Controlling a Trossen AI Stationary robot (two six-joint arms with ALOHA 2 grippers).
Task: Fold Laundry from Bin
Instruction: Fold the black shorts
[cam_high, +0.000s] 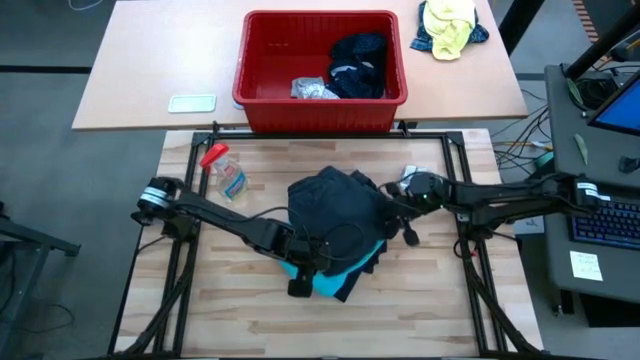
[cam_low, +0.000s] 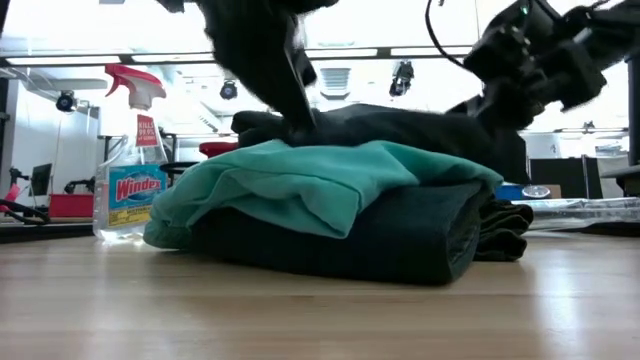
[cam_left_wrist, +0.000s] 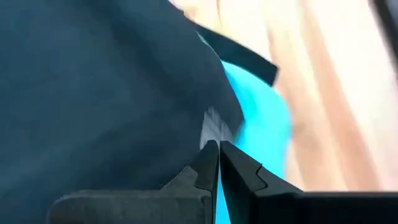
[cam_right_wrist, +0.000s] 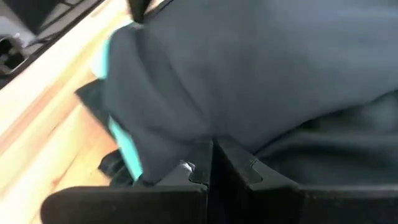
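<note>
On the wooden tabletop (cam_high: 250, 310): a pile of soft clothes sits in the middle, and both arms reach in over it.
Far tabletop (cam_high: 130, 90): a lighter one stands behind the wooden one and carries the bin.
Bin (cam_high: 262, 75): red, at the back, well apart from the pile. Inside it lie a dark navy garment (cam_high: 358, 62) and a light grey garment (cam_high: 312, 89).
Pile of laundry (cam_high: 335, 225): stacked in layers. In the low view a dark folded garment (cam_low: 400, 245) lies at the bottom.
Dark grey garment (cam_high: 330, 205): it lies on top of the pile and covers most of it.
Turquoise garment (cam_low: 310, 180): it lies between the dark layers. Its edge peeks out at the near side of the pile in the high view.
Left gripper (cam_high: 305, 262): it sits at the near left edge of the pile. Its fingers (cam_left_wrist: 205, 165) are pressed together, with the edge of the dark grey garment pinched between the tips.
Right gripper (cam_high: 392, 208): it sits at the right edge of the pile. Its fingers (cam_right_wrist: 200, 163) are pressed together against the dark grey cloth; I cannot tell if any cloth is caught between them.
Yellow-and-blue cloth bundle (cam_high: 450, 25): on the far tabletop, to the right of the bin.
Spray bottle (cam_high: 228, 175): clear with a red top, on the wooden tabletop, left of the pile.
Small flat white thing (cam_high: 192, 102): left of the bin.
</note>
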